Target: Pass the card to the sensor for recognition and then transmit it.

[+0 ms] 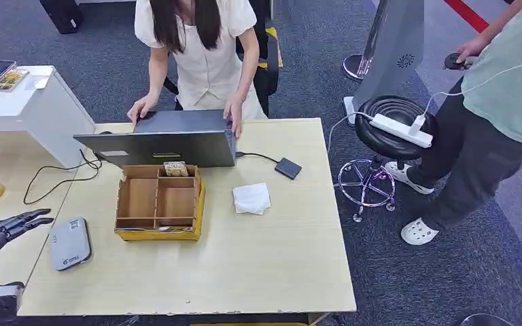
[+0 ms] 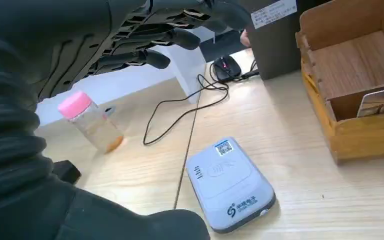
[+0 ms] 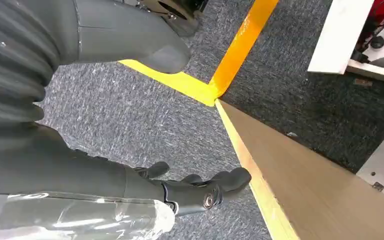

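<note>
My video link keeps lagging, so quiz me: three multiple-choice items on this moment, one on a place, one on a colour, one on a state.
1. Where does the card reader lie on the table?
A. to the left of the wooden box, toward the left hand
B. inside the wooden box
C. on the white napkin

2. What colour is the cap of the jar?
A. blue
B. pink
C. black

3. What is the left hand doing?
A. gripping a card
B. pressing on the reader
C. holding nothing, fingers extended

Answers:
1 A, the head view shows the grey reader between the box and the left hand.
2 B, the left wrist view shows a pink cap.
3 C, its fingers are extended with nothing in them, above the left part of the table.
</note>
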